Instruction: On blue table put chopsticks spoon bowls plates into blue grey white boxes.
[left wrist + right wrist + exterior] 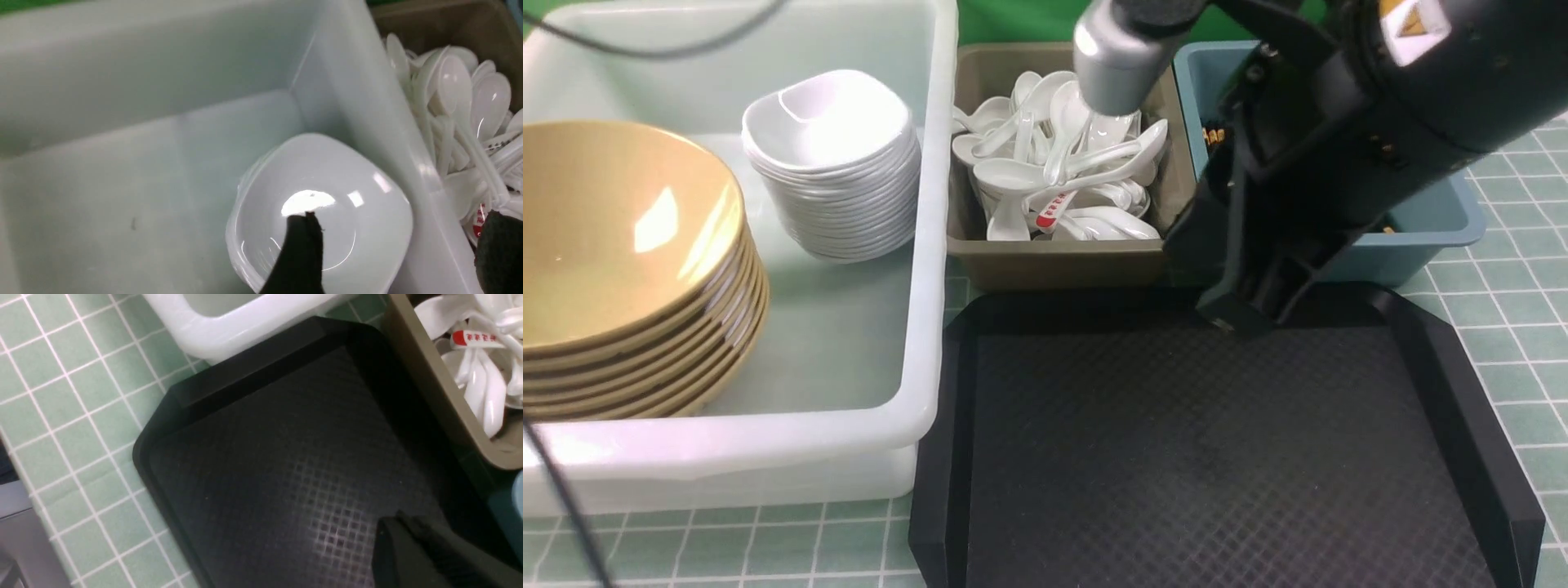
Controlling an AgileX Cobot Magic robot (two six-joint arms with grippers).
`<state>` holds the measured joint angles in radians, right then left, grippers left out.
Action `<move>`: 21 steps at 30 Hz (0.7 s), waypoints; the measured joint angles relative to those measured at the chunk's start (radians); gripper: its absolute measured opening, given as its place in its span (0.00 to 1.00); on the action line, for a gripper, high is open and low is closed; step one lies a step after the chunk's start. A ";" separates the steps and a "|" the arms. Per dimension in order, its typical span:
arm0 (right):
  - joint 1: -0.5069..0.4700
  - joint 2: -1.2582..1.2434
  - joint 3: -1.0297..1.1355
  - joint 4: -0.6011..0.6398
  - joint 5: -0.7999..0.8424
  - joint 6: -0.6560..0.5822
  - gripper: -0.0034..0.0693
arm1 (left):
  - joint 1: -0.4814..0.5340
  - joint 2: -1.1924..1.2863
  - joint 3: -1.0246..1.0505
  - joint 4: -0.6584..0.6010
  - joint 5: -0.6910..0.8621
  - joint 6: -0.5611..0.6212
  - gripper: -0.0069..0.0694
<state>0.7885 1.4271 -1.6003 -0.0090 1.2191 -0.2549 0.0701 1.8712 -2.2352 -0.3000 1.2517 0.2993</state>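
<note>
The white box (934,245) holds a stack of tan bowls (621,245) and a stack of white plates (833,163). The grey box (1054,265) is full of white spoons (1062,163). The blue box (1429,220) is mostly hidden by my right arm; gold chopstick ends (1213,135) peek out inside it. My right gripper (1227,318) is shut and empty, high over the far edge of the black tray (1217,457); it also shows in the right wrist view (398,528). My left gripper (400,253) is open above the plates (327,183) and the white box's wall (367,94).
The black tray (286,457) lies on the blue table (1519,343) in front of the grey and blue boxes, with nothing on it. The grey box (441,396) and spoons (486,388) border the tray. Cables hang at the left.
</note>
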 joint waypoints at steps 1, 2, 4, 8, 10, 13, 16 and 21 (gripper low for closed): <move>0.000 -0.028 0.011 -0.003 -0.001 0.009 0.14 | -0.013 -0.055 0.000 0.068 0.006 -0.018 0.59; 0.000 -0.044 0.019 -0.003 -0.003 0.014 0.14 | -0.020 -0.084 0.005 0.090 0.006 -0.025 0.56; 0.000 -0.075 0.037 -0.003 -0.007 0.019 0.14 | -0.028 -0.130 0.033 0.132 0.006 -0.039 0.47; 0.000 -0.199 0.165 -0.003 -0.096 0.044 0.14 | -0.051 -0.340 0.255 0.178 0.007 -0.043 0.15; 0.000 -0.263 0.233 -0.004 -0.148 0.052 0.14 | -0.058 -0.434 0.371 0.179 0.007 -0.043 0.11; 0.000 -0.396 0.372 -0.004 -0.268 0.064 0.14 | -0.059 -0.636 0.622 0.178 -0.019 -0.042 0.08; 0.000 -0.543 0.534 -0.004 -0.430 0.078 0.15 | -0.059 -0.860 0.889 0.163 -0.123 -0.040 0.08; 0.000 -0.717 0.750 0.009 -0.680 0.097 0.15 | -0.059 -1.268 1.329 0.140 -0.305 -0.036 0.08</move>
<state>0.7885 0.7098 -0.8507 0.0000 0.5388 -0.1581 0.0111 0.6034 -0.9065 -0.1597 0.9472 0.2632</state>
